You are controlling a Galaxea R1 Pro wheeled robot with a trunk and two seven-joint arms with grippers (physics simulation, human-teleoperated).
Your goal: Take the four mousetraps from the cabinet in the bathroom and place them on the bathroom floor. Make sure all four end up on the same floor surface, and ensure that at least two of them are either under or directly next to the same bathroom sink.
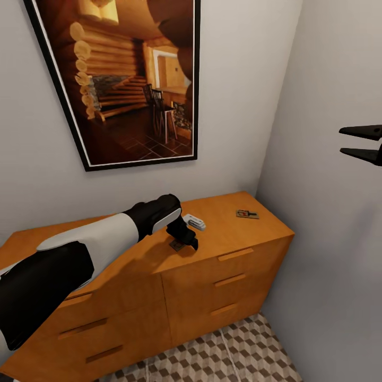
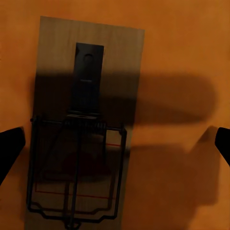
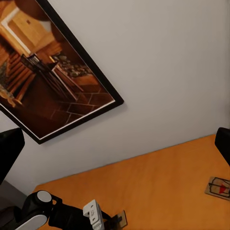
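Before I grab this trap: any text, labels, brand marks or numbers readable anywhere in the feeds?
None readable.
Mousetrap under the left gripper: faint red lines on the wood, no letters I can make out.
Second mousetrap: a red spot, too small to read.
Framed picture: log cabin interior, no caption.
Cabinet: plain wood.

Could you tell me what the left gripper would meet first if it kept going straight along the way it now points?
Most likely the mousetrap lying flat on the cabinet top: the left gripper points down at it, open fingers on both sides. The remaining gap is hard to judge.
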